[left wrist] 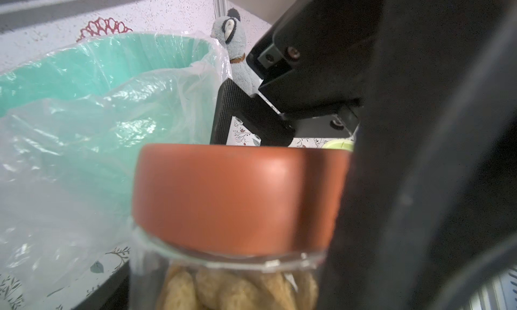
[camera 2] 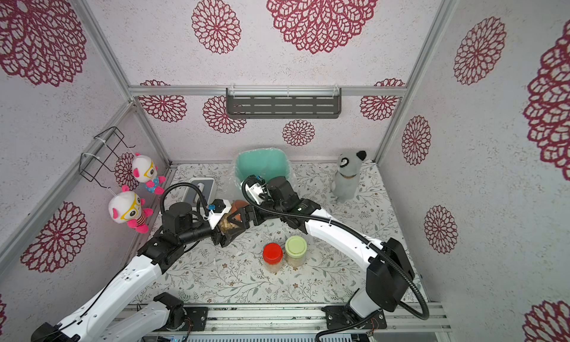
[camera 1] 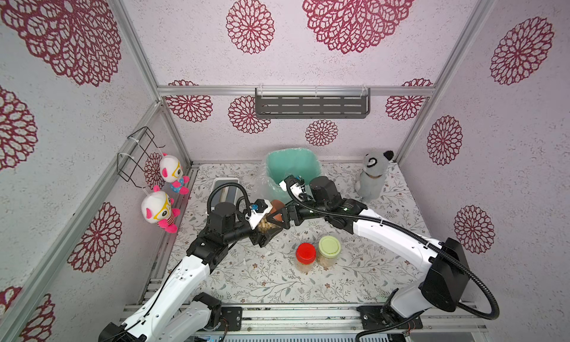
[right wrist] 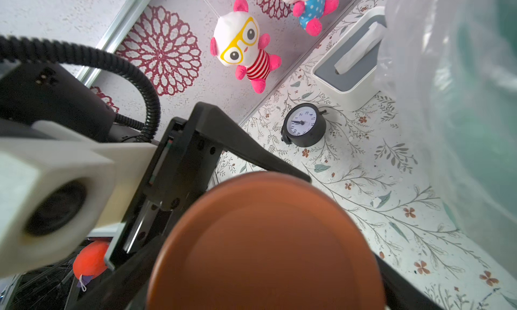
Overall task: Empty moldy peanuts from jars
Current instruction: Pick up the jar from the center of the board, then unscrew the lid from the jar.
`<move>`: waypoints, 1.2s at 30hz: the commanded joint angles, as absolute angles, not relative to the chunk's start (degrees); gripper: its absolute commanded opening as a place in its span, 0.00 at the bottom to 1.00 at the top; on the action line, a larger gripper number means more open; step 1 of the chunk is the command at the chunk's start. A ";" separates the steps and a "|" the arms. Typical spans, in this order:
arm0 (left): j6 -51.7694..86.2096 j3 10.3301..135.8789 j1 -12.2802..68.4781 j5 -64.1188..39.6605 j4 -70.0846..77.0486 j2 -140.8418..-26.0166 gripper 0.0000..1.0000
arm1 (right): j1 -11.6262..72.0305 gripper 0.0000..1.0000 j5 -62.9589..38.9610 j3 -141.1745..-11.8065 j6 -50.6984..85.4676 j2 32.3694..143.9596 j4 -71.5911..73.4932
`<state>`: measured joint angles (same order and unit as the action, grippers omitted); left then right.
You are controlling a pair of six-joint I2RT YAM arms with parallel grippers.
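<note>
Against the left wall hang a dotted plush and, nearer the front, a striped plush; a tissue box sits on the table just beside them. Next comes the left gripper, partly closed and clamped on the glass body of the brown jar. The jar is tilted, its lid is on, and peanuts fill it up to the neck. Meeting it, the right gripper has its fingers spread wide about the lid; whether they press on it I cannot tell. Just behind both stands the bin with its plastic liner. Nearer the front, the red jar and green jar stand upright, touching, lids on, with peanuts inside. At the back right corner sits a grey plush.
</note>
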<state>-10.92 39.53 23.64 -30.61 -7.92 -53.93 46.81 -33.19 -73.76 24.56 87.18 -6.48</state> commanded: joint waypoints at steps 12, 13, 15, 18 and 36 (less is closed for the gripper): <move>-10.05 39.55 23.63 -30.27 -4.18 -51.68 0.00 | 45.18 0.96 -31.30 -72.39 25.60 82.03 -4.29; -10.11 39.51 23.61 -30.24 -4.13 -51.68 0.00 | 45.18 0.96 -32.15 -72.54 25.65 82.48 -4.47; -10.13 39.67 23.61 -30.32 -4.04 -51.77 0.00 | 45.18 0.97 -33.24 -72.96 25.75 83.35 -4.66; -10.24 39.87 23.63 -30.49 -3.97 -51.77 0.00 | 45.18 0.99 -34.25 -73.54 26.69 84.43 -4.21; -11.56 38.56 23.59 -30.69 -4.38 -50.10 0.00 | 45.09 0.61 -34.92 -75.91 22.12 85.69 -8.10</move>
<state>-10.94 38.41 23.64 -29.08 -8.71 -51.96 45.52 -34.74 -73.43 25.78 86.48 -6.66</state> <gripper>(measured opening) 0.889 0.854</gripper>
